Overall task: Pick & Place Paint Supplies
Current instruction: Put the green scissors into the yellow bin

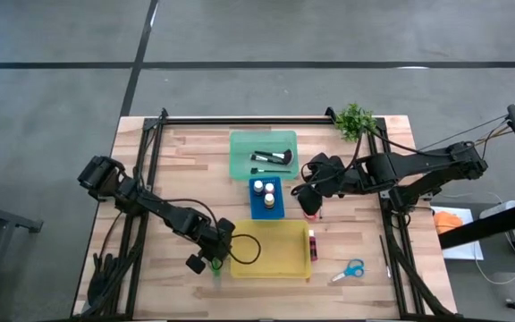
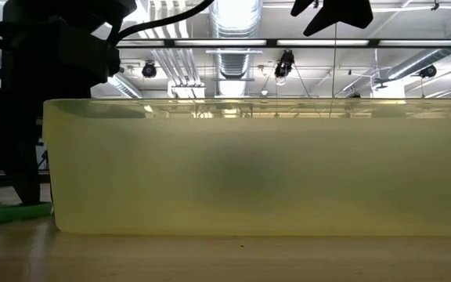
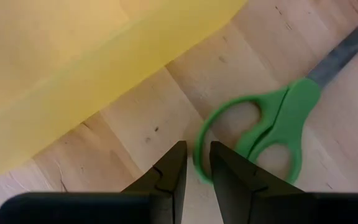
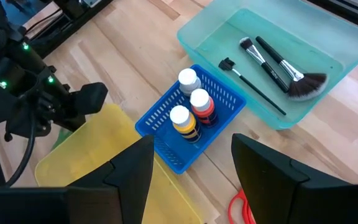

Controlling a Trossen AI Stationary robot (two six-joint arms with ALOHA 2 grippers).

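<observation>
Green plastic-handled scissors [image 3: 272, 134] lie flat on the wooden desk [image 3: 166, 106] beside the yellow tray [image 3: 73, 68]; left gripper [image 3: 196, 165] angled down, fingers narrowly apart, not gripping. Right gripper [image 4: 191, 165] hovers, fingers apart.

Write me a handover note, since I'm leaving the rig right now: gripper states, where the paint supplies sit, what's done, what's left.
Left gripper: low beside the yellow plastic tray, jaws narrowly parted at the handle loop of the green-handled scissors; no grip visible yet.
Right gripper: open, hovering right of the blue basket, holding nothing.
Done: three white-capped paint bottles in the blue basket; black-handled brushes in the green plastic tray.
Left: green scissors, blue-handled scissors, a magenta paint bottle and red-handled scissors, all on the wooden table.
</observation>
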